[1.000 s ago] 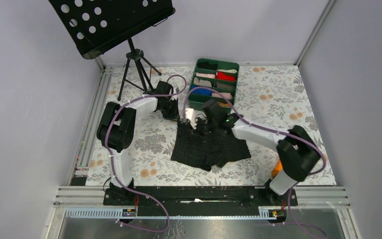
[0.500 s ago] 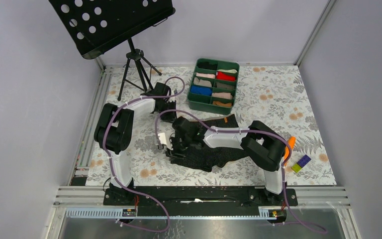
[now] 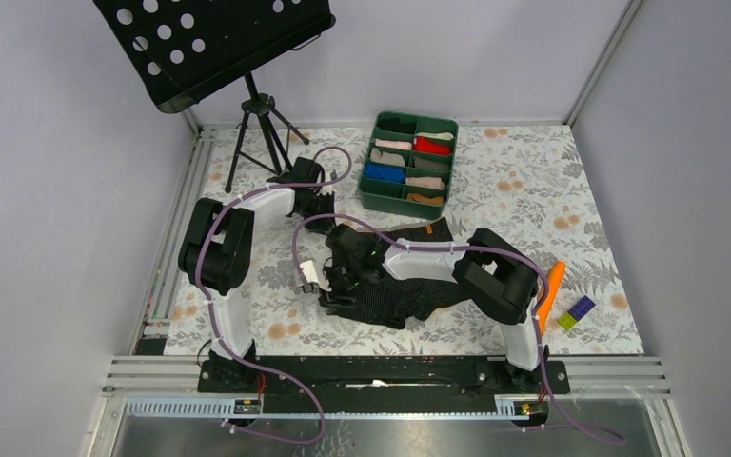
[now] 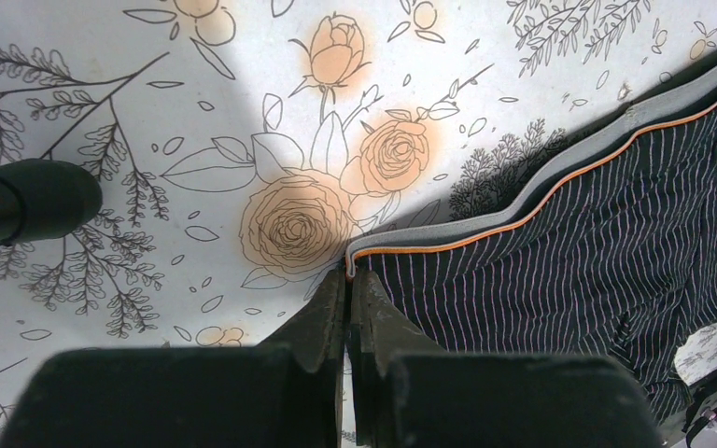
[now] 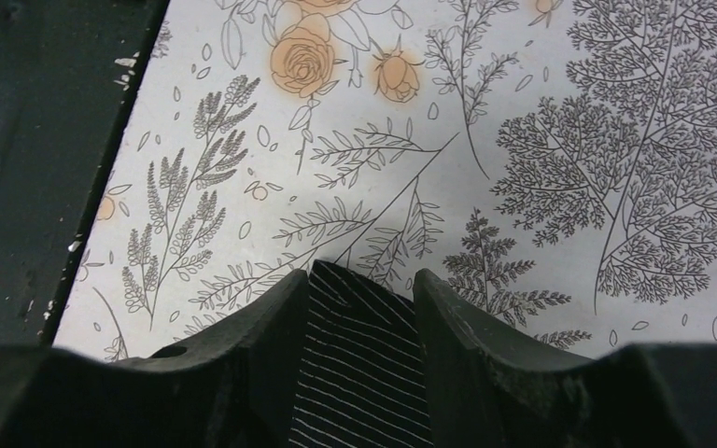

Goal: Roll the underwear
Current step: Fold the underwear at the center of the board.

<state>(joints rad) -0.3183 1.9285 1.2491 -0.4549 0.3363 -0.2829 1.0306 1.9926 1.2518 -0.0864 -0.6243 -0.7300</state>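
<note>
Within a second the right arm has swung from the far edge of the underwear (image 3: 419, 290), near the green tray (image 3: 368, 173), across to the garment's near left end, passing over the cloth, which still lies spread much as before. The black garment sits on the flowered counter (image 3: 533, 181) in front of the tray, its orange tag (image 3: 430, 228) at the far corner. The right pincer (image 3: 328, 284) stands about half open astride a corner of the striped fabric, which looks slack between the fingers rather than pinched. The left pincer (image 3: 322, 205) is fully closed, hanging just beyond the garment's far left side. Its own camera shows the grey, orange-trimmed waistband corner right at the fingertips, and whether it is caught there cannot be told. No fold-over has been made and the right arm appears to be about to take hold. The roll proper is not yet begun. It seems to call for a fresh grip on one end and tight, even turns, with the other end pinned.
</note>
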